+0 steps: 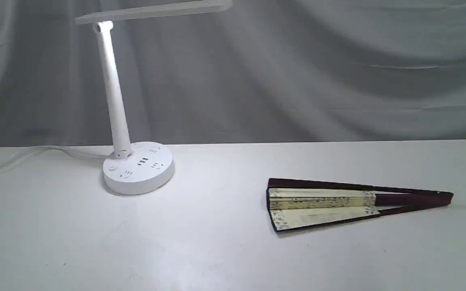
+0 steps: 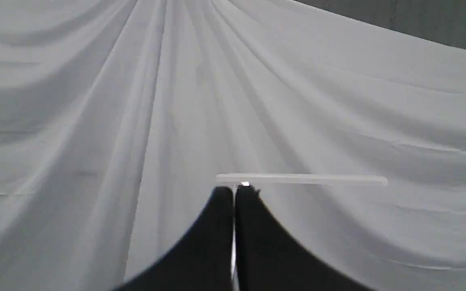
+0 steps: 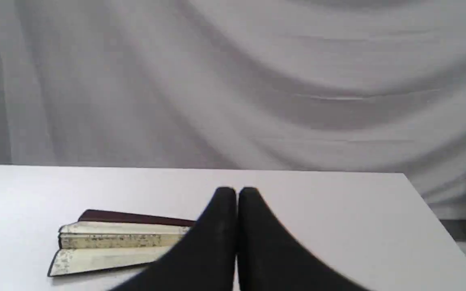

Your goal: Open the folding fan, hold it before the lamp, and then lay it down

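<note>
The folding fan point(image 1: 338, 204) lies almost closed on the white table at the right, cream leaf toward the middle, dark maroon guards tapering to the pivot at far right. It also shows in the right wrist view as the fan point(image 3: 111, 240), partly hidden behind my right gripper point(image 3: 237, 192), which is shut and empty above the table. The white lamp point(image 1: 136, 165) stands at the left, its head lit at the top. My left gripper point(image 2: 235, 192) is shut, empty, pointing at the lamp head point(image 2: 301, 180). Neither gripper appears in the exterior view.
A grey draped cloth point(image 1: 297, 72) hangs behind the white table point(image 1: 217, 250). The lamp's white cable point(image 1: 22, 155) trails left from the base. The table's right edge point(image 3: 439, 218) shows in the right wrist view.
</note>
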Robot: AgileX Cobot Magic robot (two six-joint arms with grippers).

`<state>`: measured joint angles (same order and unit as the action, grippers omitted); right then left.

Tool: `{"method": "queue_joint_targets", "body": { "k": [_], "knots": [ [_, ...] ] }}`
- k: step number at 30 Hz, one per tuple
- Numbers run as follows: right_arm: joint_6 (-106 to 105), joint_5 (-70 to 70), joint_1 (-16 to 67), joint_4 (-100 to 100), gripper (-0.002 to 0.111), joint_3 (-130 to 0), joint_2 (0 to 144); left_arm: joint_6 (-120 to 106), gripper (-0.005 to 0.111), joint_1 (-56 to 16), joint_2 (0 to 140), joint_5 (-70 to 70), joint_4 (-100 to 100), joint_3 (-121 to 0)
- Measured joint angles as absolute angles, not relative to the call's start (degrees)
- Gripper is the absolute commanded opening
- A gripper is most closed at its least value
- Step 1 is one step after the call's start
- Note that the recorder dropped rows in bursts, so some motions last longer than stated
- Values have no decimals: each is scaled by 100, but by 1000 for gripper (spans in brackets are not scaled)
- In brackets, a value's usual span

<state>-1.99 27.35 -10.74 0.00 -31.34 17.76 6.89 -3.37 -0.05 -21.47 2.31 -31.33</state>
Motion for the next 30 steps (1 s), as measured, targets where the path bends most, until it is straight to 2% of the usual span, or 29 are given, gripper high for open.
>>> {"method": "queue_joint_targets", "body": {
  "k": [10, 16, 26, 30],
  "knots": [
    [-41, 2590, -1074, 92, 0, -3156, 2519, 772, 0, -337, 41, -1937, 0, -3146],
    [0, 2518, -1074, 135, 1, -3156, 2926, 1217, 0, -337, 789, -2028, -42, -3156],
    [0, 2643, -1074, 186, 31, -3508, 3940, 1282, 9, -337, 2279, -2315, 174, -3354],
    [0, 2806, -1074, 200, 37, -3826, 4349, 1282, 10, -337, 2929, -2782, 195, -3707]
  ]
}}
